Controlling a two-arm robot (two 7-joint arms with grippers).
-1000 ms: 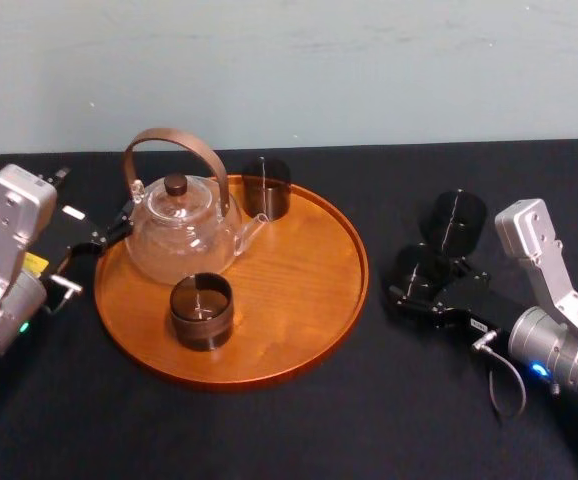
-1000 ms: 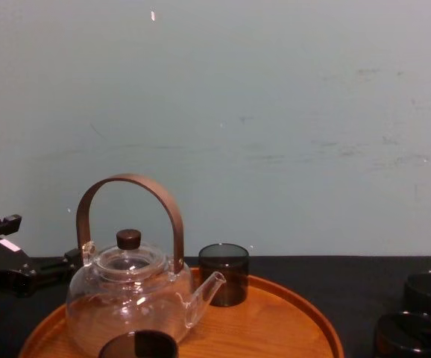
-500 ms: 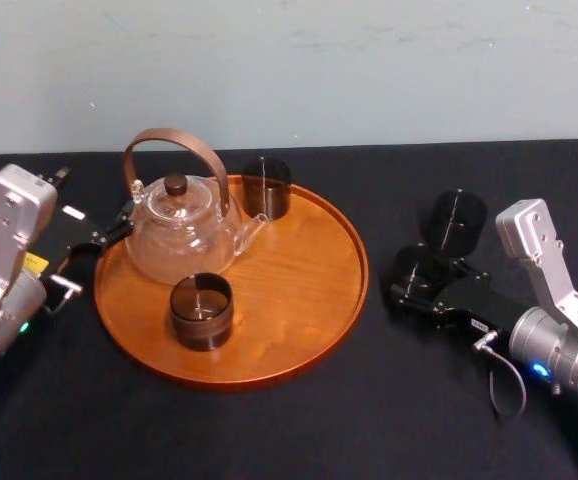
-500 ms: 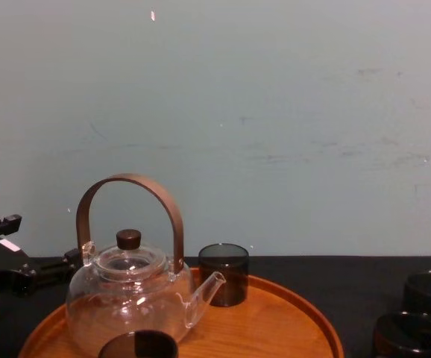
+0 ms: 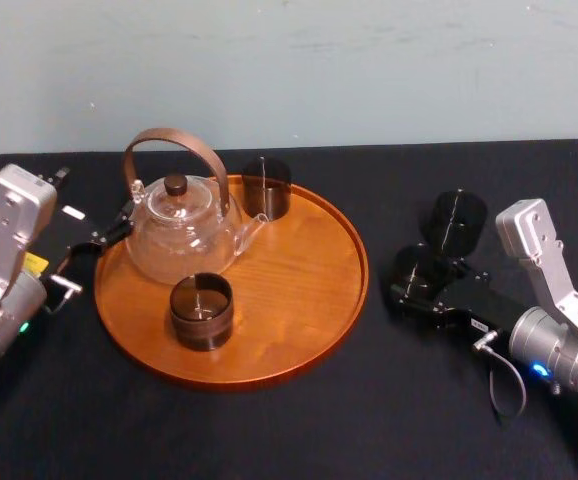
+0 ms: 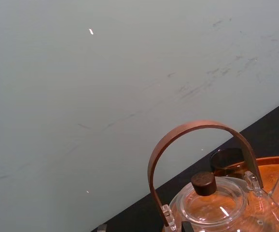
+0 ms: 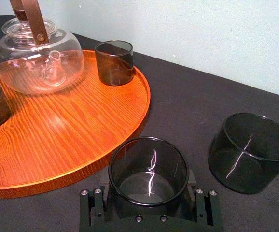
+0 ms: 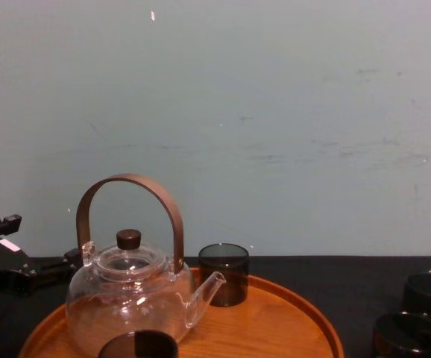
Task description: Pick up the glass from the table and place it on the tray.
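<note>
- Right of the round orange-brown wooden tray point(image 5: 314, 300), your right end effector point(image 5: 415, 276) clamps a smoky cylindrical glass point(image 7: 147, 169) on the black counter point(image 5: 369, 430).
- Your left end effector point(image 5: 109, 233) sits at the tray's left rim; it is open and empty.

The table point(image 5: 289, 430) has a matte black covering and runs back to a pale wall. A large round orange-brown wooden tray point(image 5: 304, 320) with a low rim lies flat on it, left of the middle. To the tray's right two dark smoked glasses stand upright on the black surface. The nearer glass point(image 5: 416, 268) is near the tray's rim but apart from it. The farther glass point(image 5: 456, 215) stands just behind it, a little to the right, with a narrow gap between them.
</note>
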